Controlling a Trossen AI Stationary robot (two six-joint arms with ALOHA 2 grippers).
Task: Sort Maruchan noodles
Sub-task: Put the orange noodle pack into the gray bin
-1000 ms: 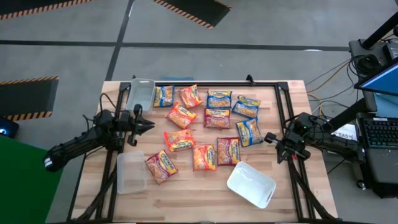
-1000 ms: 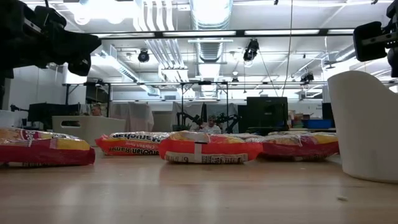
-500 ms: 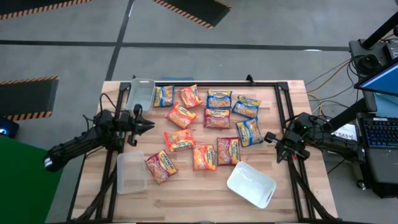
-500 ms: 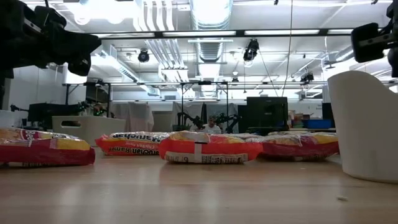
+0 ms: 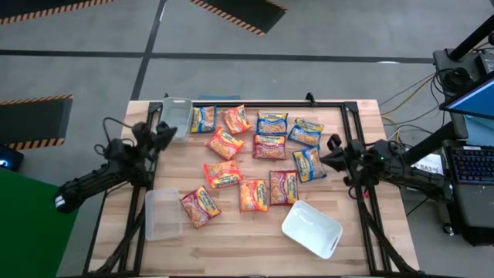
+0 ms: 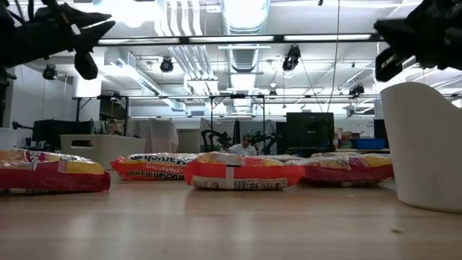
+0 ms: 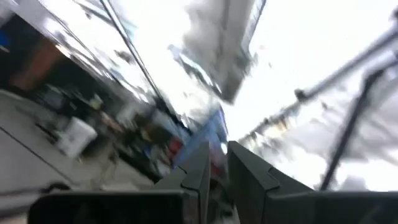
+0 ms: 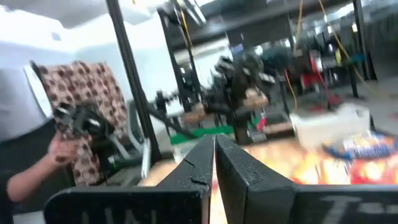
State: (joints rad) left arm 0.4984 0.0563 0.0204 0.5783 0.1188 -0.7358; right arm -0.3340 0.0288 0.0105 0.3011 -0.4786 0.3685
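Note:
Several Maruchan noodle packets lie flat in the middle of the table: orange (image 5: 224, 142), red (image 5: 270, 145) and blue (image 5: 309, 164), with none stacked that I can see. The low view shows them as a row (image 6: 242, 172). My left gripper (image 5: 166, 131) hovers shut above the table's left side, next to the far clear tub (image 5: 176, 116). My right gripper (image 5: 330, 147) hovers shut at the right side, just beyond a blue packet. Both are raised well above the packets, the left gripper (image 6: 79, 32) and the right gripper (image 6: 393, 40). The fingers hold nothing in either wrist view.
A second clear tub (image 5: 163, 214) sits at the near left, and a white tub (image 5: 311, 228) at the near right, which looms large in the low view (image 6: 426, 144). A black frame (image 5: 347, 131) runs along the table's sides. A person's hand (image 8: 59, 149) shows beyond the table.
In the last half second both arms moved. My left gripper swung from the table's left-middle toward the far edge, tipping upward near the far clear tub. My right gripper rose and moved toward the far edge and slightly left. No packet moved.

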